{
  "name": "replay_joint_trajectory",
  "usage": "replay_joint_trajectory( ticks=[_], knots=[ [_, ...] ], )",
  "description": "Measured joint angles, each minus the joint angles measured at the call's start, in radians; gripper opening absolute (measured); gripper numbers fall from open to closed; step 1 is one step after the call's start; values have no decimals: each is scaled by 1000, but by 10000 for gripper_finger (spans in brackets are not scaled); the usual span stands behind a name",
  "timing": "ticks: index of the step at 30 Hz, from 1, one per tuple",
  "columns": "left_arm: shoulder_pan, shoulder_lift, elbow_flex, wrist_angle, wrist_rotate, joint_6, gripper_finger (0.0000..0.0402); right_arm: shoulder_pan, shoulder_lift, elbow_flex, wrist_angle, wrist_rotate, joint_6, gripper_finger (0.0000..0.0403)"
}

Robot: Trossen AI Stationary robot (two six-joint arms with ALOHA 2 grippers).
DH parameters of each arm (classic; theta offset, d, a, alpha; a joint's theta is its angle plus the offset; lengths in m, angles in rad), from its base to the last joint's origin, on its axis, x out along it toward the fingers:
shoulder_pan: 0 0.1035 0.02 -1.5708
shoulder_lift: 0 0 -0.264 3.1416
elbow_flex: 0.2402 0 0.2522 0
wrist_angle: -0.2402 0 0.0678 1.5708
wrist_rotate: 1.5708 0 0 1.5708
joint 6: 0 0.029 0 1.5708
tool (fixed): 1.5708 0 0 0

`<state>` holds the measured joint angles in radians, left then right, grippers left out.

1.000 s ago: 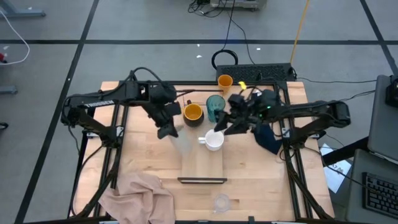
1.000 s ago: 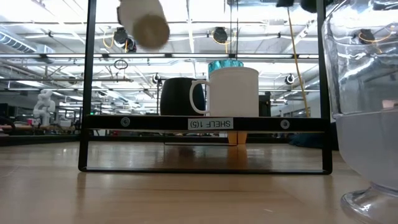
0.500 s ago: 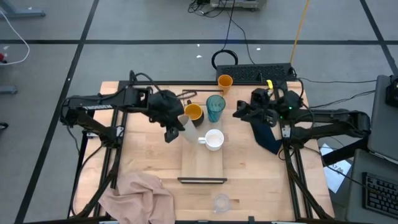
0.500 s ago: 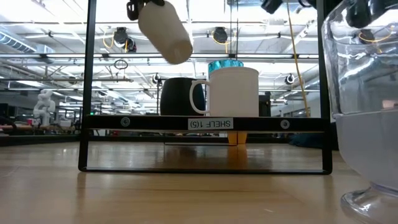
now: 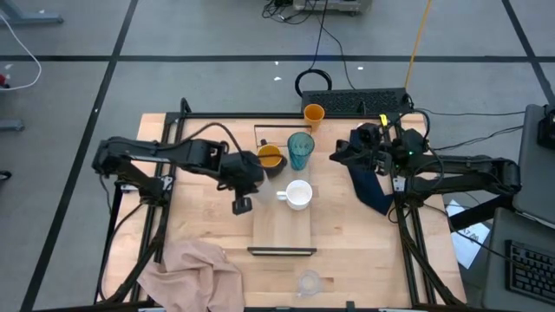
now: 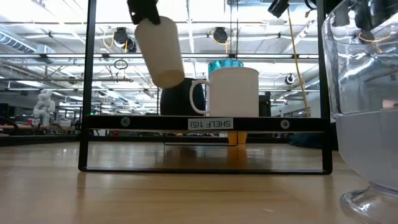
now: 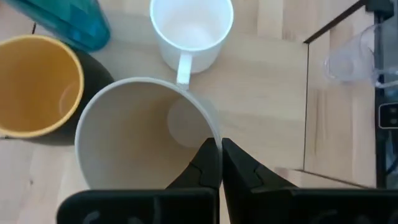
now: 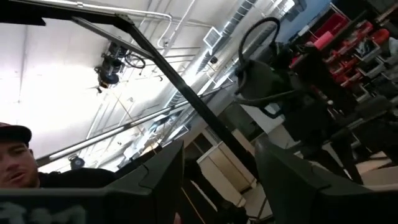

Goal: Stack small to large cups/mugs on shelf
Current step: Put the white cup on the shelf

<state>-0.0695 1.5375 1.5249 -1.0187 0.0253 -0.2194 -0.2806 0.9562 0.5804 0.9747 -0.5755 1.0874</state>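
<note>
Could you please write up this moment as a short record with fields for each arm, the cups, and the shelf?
left gripper: shut on the rim of the beige cup, held in the air above the shelf
right gripper: open, empty, waiting at the table's right side
on shelf: white mug, dark mug, teal tumbler
off shelf: orange cup at the far edge, clear glass at the near edge
other: cloth at the near left corner

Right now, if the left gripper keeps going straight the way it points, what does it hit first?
The left gripper points down, pinching the rim of the beige cup. Straight on, the cup's base would probably meet the shelf beside the white mug; depth is unclear.
</note>
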Motion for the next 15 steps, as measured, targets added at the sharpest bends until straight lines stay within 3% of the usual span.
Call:
replay_joint_trajectory(
  ticks=[15],
  knots=[
    [-12, 129, 1, 16, -12, 79, 1, 0, -2, 1, -40, 3, 11, 187]
  ],
)
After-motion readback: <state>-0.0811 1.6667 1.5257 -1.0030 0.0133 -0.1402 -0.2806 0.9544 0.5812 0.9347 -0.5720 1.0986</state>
